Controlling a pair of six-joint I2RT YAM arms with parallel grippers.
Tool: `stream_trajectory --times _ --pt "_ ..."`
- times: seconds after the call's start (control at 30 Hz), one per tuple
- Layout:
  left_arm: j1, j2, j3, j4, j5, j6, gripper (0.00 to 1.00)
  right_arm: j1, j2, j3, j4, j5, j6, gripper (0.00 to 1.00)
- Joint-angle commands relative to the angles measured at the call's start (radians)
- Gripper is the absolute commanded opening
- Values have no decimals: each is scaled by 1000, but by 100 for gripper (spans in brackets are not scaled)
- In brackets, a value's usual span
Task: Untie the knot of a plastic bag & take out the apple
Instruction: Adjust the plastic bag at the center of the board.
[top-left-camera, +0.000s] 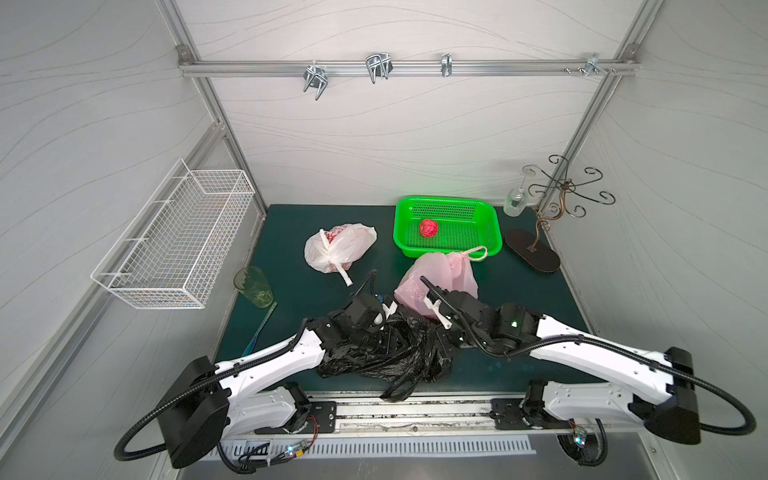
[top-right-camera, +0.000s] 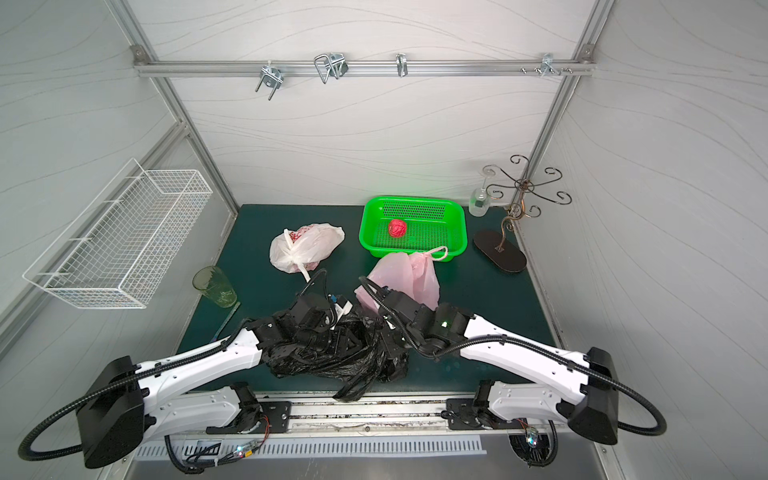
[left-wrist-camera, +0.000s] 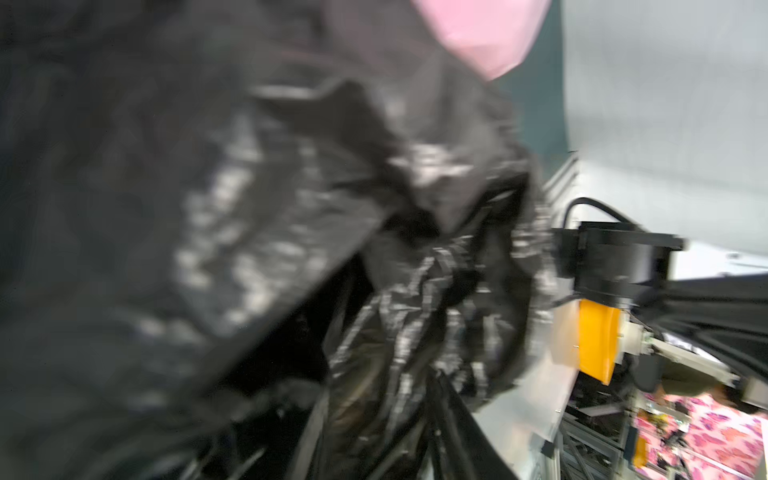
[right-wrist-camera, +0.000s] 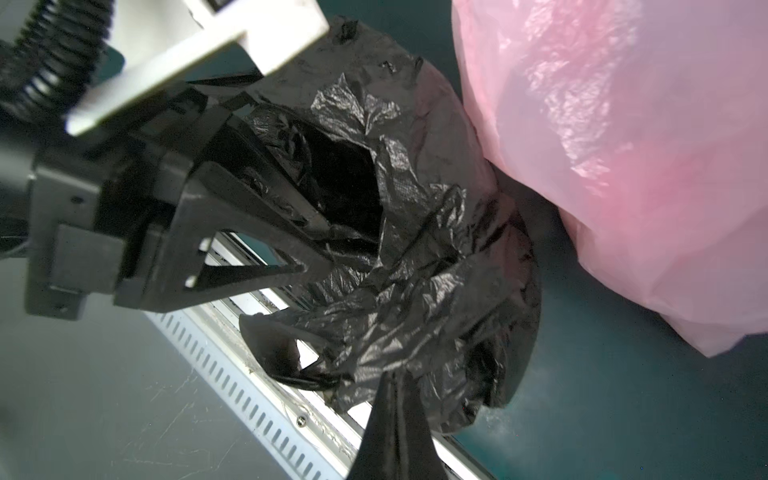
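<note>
A crumpled black plastic bag (top-left-camera: 374, 361) lies at the table's front middle, its loose handles (top-left-camera: 399, 390) over the front rail. My right gripper (right-wrist-camera: 395, 380) is shut on a pinch of its black film (right-wrist-camera: 436, 270). My left gripper (right-wrist-camera: 328, 243) reaches into the bag's dark mouth (right-wrist-camera: 349, 178); its fingers (right-wrist-camera: 249, 191) stand a little apart with film around the tips. The left wrist view is blurred and full of black bag (left-wrist-camera: 415, 291). What the bag holds is hidden. A red apple (top-left-camera: 428, 228) in a net lies in the green basket (top-left-camera: 494, 220).
A knotted pink bag (top-left-camera: 436, 274) touches the black bag's far side. A knotted white bag (top-left-camera: 340, 247) lies at the back left. A green cup (top-left-camera: 254, 286) and a thin stick (top-left-camera: 259, 328) are at the left edge, a metal stand (top-left-camera: 536, 249) at the back right.
</note>
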Motion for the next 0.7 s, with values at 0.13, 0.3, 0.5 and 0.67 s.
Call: stream_trajectory --times 0.13,0.3,0.5,0.67 --pt "38 -26 -63 -66 -174 59 38 61 211 102 60 108 8 0" --pt "65 -23 -115 -36 -174 58 37 92 324 146 124 45 14 0" --pt "74 -25 -161 8 -164 54 37 131 458 208 160 -11 30 0" --pt "78 -26 -193 36 -154 44 37 158 535 252 142 -14 27 0"
